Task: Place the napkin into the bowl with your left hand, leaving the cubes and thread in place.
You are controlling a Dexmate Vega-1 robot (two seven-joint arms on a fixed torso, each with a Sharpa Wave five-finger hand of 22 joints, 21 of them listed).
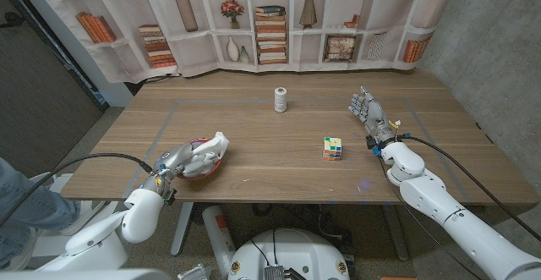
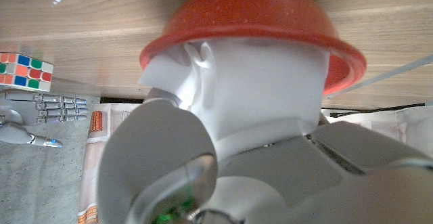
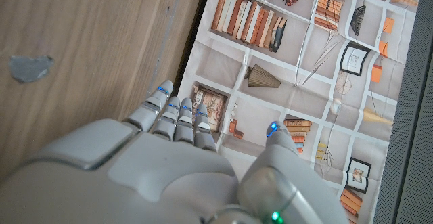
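A crumpled white napkin (image 1: 211,149) sits in the red bowl (image 1: 203,172) at the table's front left.

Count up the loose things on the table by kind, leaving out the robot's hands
Bowl: 1
Napkin: 1
Puzzle cube: 1
Spool of thread: 1
Total: 4

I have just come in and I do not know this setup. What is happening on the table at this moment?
A robot is putting a white napkin into a red bowl near the table's front left edge. Its left hand is at the bowl, and the napkin lies partly in it, sticking out over the rim. The right hand waits apart, holding nothing. The puzzle cube and the spool of thread stand untouched.
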